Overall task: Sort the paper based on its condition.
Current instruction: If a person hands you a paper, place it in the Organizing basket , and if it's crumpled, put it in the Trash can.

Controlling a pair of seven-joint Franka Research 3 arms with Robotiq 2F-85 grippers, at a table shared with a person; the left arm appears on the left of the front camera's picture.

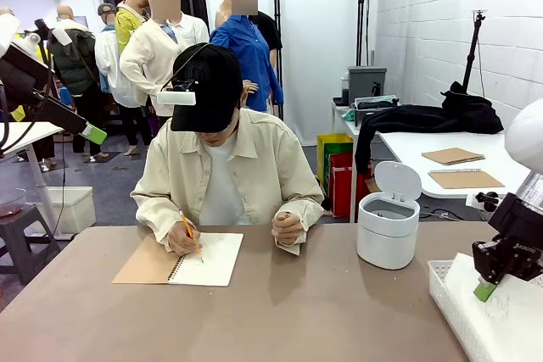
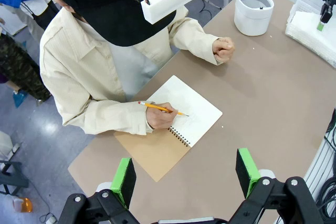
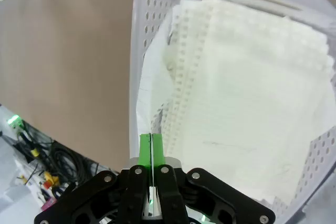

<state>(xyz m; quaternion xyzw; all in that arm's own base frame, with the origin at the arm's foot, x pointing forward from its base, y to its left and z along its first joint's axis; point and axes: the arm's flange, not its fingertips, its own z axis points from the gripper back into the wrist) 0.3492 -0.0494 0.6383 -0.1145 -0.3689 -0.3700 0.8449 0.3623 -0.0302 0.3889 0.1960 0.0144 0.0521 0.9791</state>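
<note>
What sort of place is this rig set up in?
Probably an indoor robot data-collection lab: a painted white brick wall, a black stand behind a second worktable with spare notebooks, and a tangle of cables below the table edge.

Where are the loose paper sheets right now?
The paper lies stacked in the white basket at the table's near right corner in the front view, right of the white bin, directly under the right gripper.

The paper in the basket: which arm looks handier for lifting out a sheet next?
Probably right: the right fingers hover shut at the basket rim, just above the paper. The left fingers hang open, high by the notebook across the table.
</note>
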